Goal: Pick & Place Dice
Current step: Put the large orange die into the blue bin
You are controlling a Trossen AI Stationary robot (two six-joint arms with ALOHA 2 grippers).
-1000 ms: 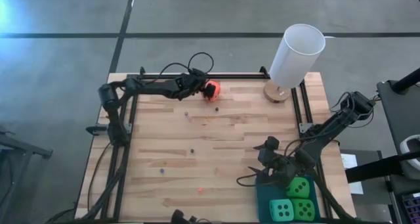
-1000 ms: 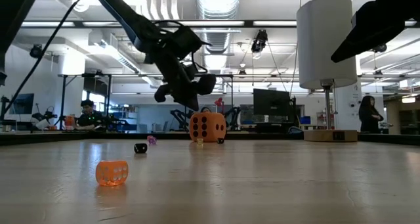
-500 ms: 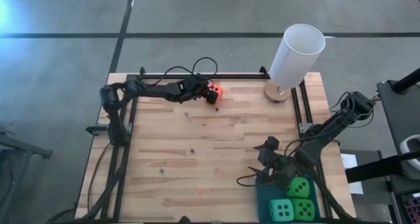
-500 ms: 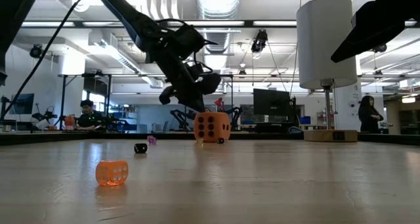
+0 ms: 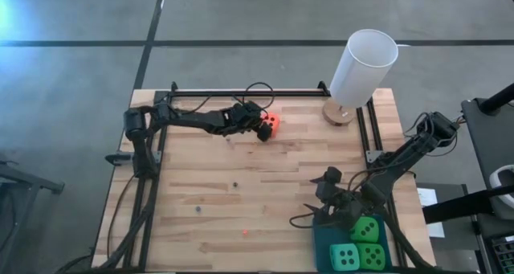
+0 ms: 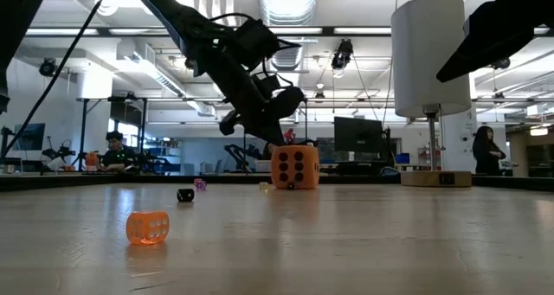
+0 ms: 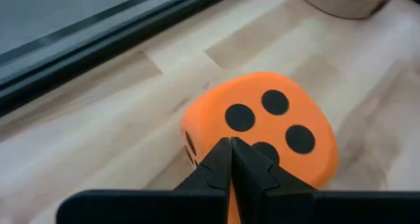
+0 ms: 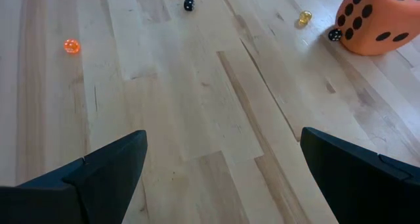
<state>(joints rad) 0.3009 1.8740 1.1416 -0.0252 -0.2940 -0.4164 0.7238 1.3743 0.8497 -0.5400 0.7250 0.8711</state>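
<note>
Near, at five o'clock, the right hand (image 5: 347,215) waited with fingers spread wide beside three placed dice (image 5: 359,246). Far, at twelve o'clock on the table (image 5: 265,194), the left hand (image 7: 231,159) pressed closed fingers against the orange-red die (image 5: 272,124). Probably best to keep nudging slowly, then open and straddle it. Its far faces were hidden.

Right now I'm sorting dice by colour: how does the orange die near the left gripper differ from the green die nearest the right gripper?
The orange die sits alone on the bare wooden table, near the far edge; the green die sits in the near right corner, packed beside other dice. The orange die is at the shut left gripper; the green die is by the open right gripper. Both are cubes with dark pips.
</note>
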